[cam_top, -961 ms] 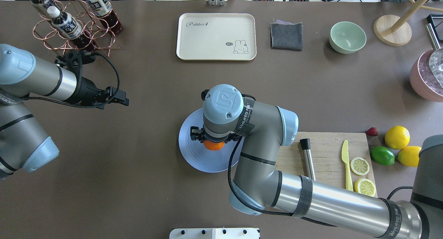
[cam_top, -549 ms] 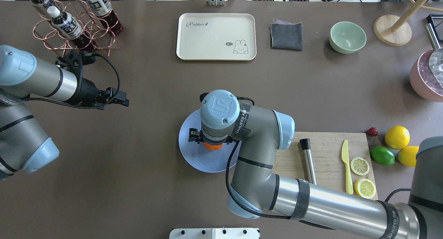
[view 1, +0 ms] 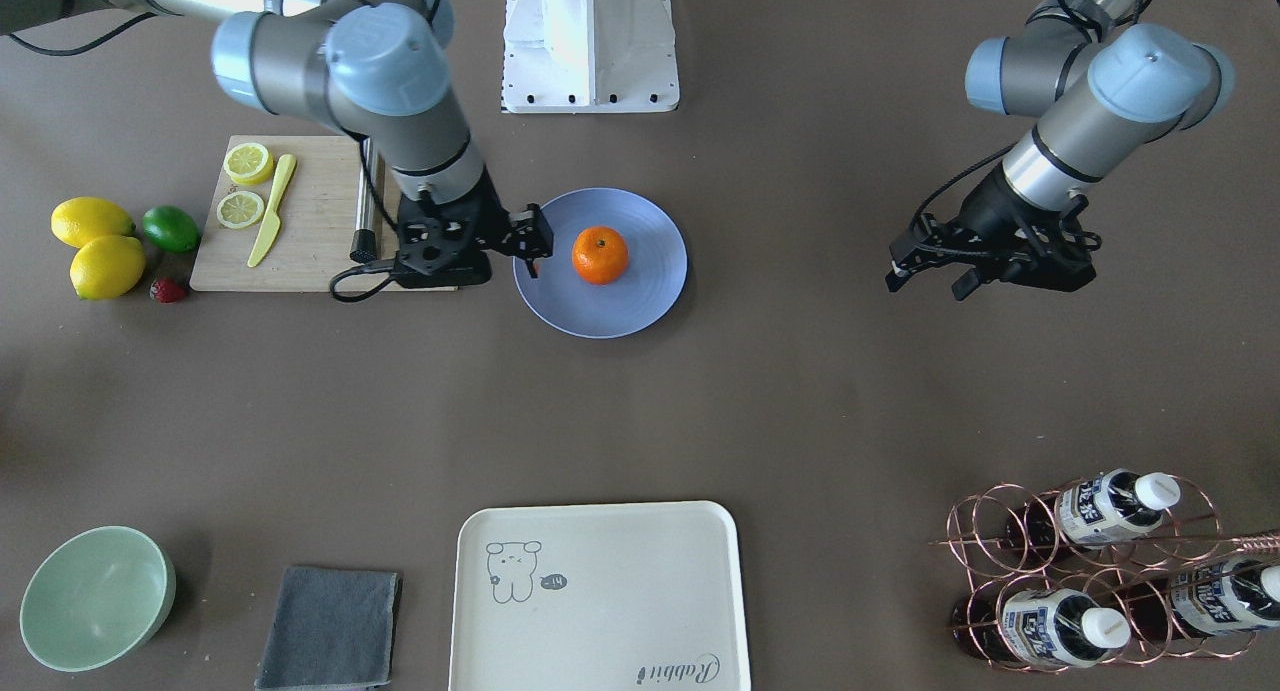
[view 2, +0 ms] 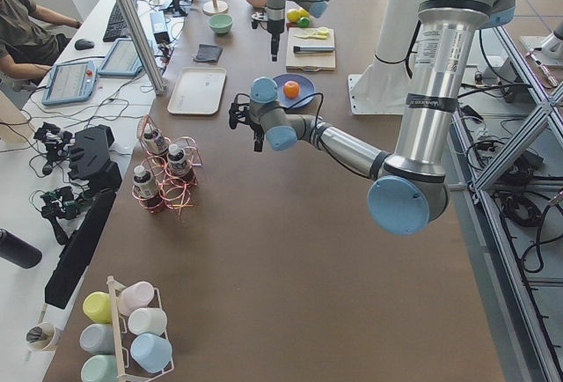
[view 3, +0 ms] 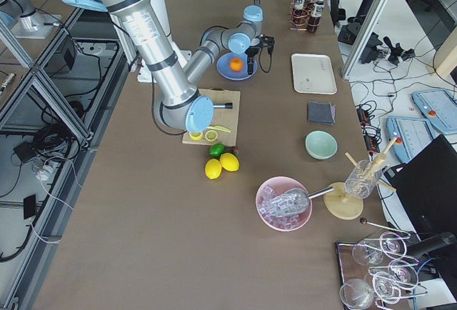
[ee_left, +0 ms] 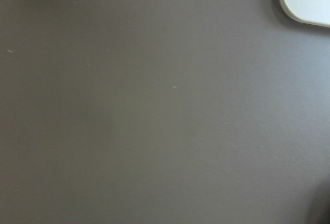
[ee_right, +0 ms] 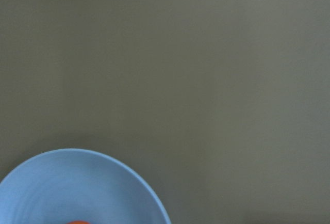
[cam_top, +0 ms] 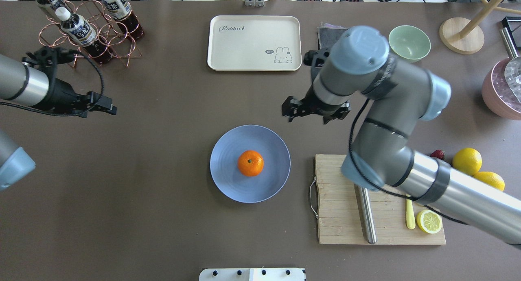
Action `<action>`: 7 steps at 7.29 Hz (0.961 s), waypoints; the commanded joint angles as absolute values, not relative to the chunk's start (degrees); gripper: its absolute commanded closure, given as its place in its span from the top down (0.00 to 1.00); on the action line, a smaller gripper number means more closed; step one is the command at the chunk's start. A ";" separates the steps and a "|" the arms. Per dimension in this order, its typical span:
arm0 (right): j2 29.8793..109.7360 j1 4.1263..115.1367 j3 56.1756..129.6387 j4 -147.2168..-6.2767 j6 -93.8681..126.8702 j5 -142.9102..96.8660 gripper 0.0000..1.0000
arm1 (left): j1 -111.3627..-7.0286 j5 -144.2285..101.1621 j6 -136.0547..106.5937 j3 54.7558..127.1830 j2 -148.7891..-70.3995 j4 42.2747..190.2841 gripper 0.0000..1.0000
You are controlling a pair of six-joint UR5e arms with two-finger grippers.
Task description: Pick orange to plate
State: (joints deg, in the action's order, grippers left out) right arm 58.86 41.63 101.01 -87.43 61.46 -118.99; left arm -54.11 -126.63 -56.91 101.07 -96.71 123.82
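The orange (cam_top: 250, 163) rests at the centre of the plate (cam_top: 228, 187), stem dot up, with no gripper touching it. The right gripper (cam_top: 314, 110) hangs raised above the table just beside the plate, on the cutting board (cam_top: 338, 216) side; its jaws are apart and empty. The left gripper (view 1: 928, 279) hovers over bare table, well apart from the plate and nearer the bottle rack (view 1: 1080, 571), with its jaws also apart and nothing between them.

light: bright, even, overhead | shadows: soft, faint | wrist views: blurred, mostly bare table, with plate and tray edges showing | exterior views: sharp
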 commanded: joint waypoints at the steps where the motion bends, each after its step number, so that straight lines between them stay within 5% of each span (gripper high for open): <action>1: 74.80 59.25 104.58 -87.45 36.86 -127.76 1.00 | -66.47 -135.04 -40.93 100.99 -91.85 116.51 0.97; 4: 90.14 78.87 98.47 -87.54 -0.87 -132.10 1.00 | -86.42 -138.96 -4.68 100.72 -87.45 97.73 0.97; 7: 92.29 88.14 91.24 -87.28 -15.35 -132.19 1.00 | -93.07 -138.69 9.05 101.24 -83.85 96.58 0.97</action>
